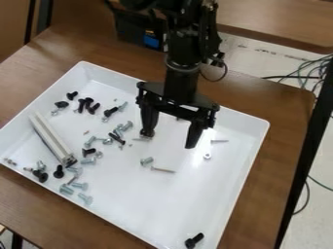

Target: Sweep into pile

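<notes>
Pincer (170,140) released, over tray (189,194) | gathering stage, I'd say: screws (194,240) widely scattered | next: grasp bar (52,139), push them into 1 pile

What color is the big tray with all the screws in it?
The tray is white, as the camera view shows.

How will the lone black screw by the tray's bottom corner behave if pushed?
The black screw will probably roll in an arc, since its head looks wider than its shank. The white tray looks smooth, so it may skid too. Likely stiff; it looks like metal.
</notes>
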Available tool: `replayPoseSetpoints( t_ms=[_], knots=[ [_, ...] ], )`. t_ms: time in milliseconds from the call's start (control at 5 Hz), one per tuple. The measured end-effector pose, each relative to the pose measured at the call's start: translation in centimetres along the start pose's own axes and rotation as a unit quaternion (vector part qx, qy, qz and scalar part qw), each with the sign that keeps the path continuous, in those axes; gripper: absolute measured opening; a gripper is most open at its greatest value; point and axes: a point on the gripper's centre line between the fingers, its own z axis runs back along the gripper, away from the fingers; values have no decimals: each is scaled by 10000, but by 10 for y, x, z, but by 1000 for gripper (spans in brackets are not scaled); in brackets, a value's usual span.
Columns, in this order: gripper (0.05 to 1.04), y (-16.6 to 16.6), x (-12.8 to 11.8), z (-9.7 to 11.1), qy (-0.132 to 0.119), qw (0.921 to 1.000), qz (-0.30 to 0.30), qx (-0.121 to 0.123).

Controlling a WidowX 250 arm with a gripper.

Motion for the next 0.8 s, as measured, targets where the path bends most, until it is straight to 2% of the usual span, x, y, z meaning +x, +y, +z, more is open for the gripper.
replayPoseSetpoints(
  t_ms=[200,400,600,800],
  knots=[
    [999,2,-3,-12,193,9998,3,77],
    [999,24,-2,-18,322,9992,186,120],
    [999,67,-2,-27,458,9942,948,228],
    [999,110,-7,-29,699,9811,1763,378]
  ],
)
